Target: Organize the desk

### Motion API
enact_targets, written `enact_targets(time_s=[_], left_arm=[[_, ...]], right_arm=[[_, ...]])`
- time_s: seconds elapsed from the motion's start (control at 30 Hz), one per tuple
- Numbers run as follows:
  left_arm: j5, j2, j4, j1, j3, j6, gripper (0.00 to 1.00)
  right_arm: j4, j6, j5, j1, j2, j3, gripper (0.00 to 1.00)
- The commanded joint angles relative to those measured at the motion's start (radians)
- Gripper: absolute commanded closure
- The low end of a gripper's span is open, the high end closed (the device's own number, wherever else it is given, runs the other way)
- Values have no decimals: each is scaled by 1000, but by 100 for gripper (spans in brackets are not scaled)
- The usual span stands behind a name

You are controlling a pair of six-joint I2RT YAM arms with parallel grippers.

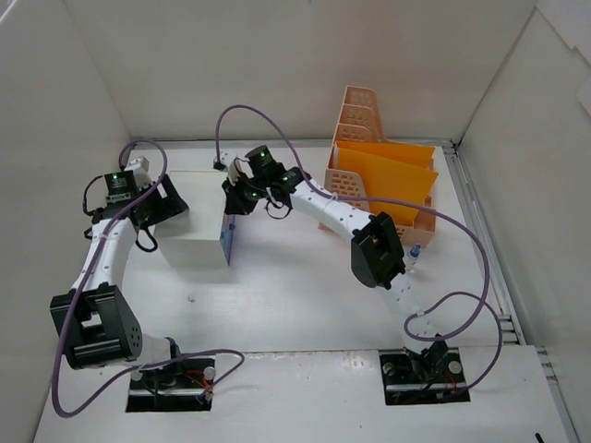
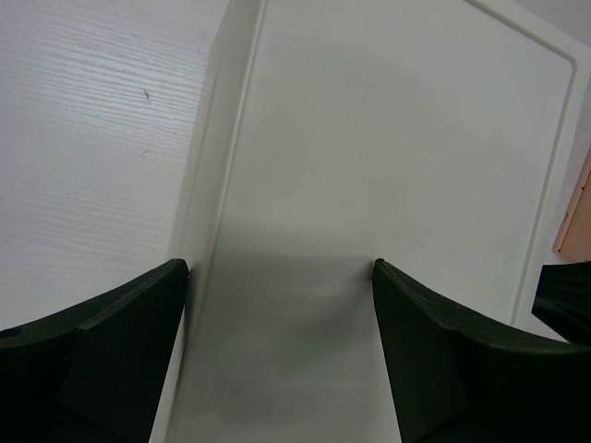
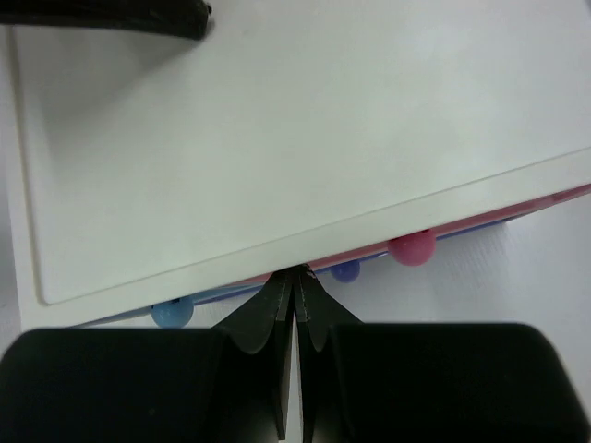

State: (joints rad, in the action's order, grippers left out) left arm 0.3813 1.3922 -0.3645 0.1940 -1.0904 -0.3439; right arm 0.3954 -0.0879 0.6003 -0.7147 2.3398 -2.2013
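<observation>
overhead view with two wrist views. the large flat matte white bench carries a small white boxy drawer unit with a blue front at left centre. well apart toward the far right stands a peach perforated plastic file rack holding orange card folders. the left hand is spread wide and holds nothing; its dark fingers sit over the unit's top panel at one edge, and contact cannot be told. the right hand is closed to a narrow wedge with nothing seen between the fingers. its tips touch the seam just under the top panel, at the drawer front. along that front show a pale blue round knob, a dark blue round knob and a pink round knob. the step in hand appears to be work on the drawer, the left hand placed to steady the unit while the right presses the front. whether the drawer is fully home cannot be told. the next move likely calls for a straight push along the drawer's travel, with the unit braced against sliding on the bench and the fingertips kept from slipping off the thin edge.
</observation>
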Motion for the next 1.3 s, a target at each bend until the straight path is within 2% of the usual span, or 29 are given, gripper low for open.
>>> enact_targets(time_s=[0.0, 0.17, 0.3, 0.37, 0.4, 0.47, 0.57, 0.77, 0.8, 1.0, 1.27], left_arm=[[56, 16, -25, -51, -13, 33, 25], [24, 16, -39, -51, -8, 17, 26], [-8, -1, -53, -24, -9, -15, 25], [-21, -22, -53, -5, -5, -35, 25], [-21, -25, -53, 11, -3, -38, 25], [-16, -35, -57, 25, -5, -41, 24], [-4, -44, -67, 47, -16, -46, 24], [10, -71, -91, 91, -31, -41, 18], [21, -78, -96, 91, -32, -40, 18], [65, -111, -110, 124, -36, -38, 17], [116, -124, -85, 124, -6, -53, 16]], right_arm=[[-66, 19, 50, -28, 12, -78, 100], [-69, 10, 18, -17, -19, -45, 100], [-73, -42, -94, 17, -105, 56, 100], [-76, -75, -126, 35, -158, 98, 89], [-81, -94, -120, 41, -171, 139, 76], [-81, -98, -94, 72, -188, 178, 60], [-78, -107, -34, 103, -188, 209, 52], [-79, -237, 6, 101, -116, 195, 52], [-78, -259, 97, 98, -105, 190, 40], [-78, -418, 207, 78, -51, 181, 38], [-78, -368, 196, 58, 39, 97, 42]])
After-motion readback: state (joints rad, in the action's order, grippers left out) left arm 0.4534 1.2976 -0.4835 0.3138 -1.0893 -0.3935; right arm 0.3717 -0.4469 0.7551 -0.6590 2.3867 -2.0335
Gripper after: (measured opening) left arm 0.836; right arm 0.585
